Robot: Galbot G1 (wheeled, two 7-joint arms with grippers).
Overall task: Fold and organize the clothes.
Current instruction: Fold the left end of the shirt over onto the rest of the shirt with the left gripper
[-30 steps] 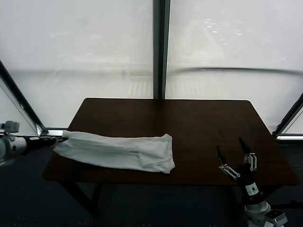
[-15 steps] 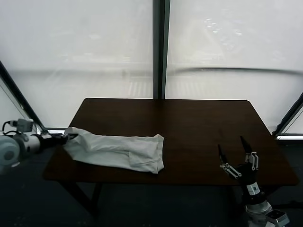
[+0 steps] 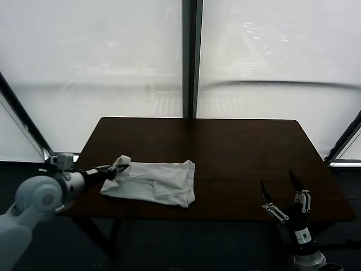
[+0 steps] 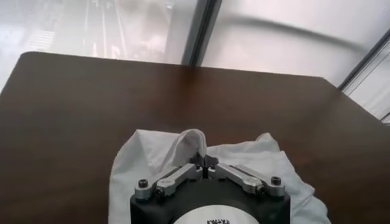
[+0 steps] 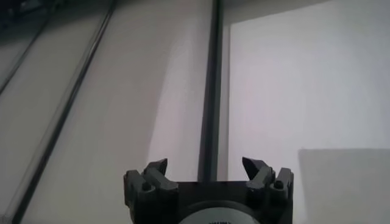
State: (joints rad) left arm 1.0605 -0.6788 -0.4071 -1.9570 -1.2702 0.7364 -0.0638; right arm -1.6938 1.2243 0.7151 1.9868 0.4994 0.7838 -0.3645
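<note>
Now the dark worktop (image 3: 237, 147) carries the T-shirt (image 3: 155, 183) as a shorter bundle on its left front part than a second ago: its outer end, which hung at the worktop's left edge, has been drawn inward and lifted into a small peak. The left gripper (image 3: 115, 169), jaws clenched on that end, holds it above the worktop's left side. This looks like a fold in progress. The right gripper (image 3: 282, 195) waits, jaws released, high above the worktop's right front part.
</note>
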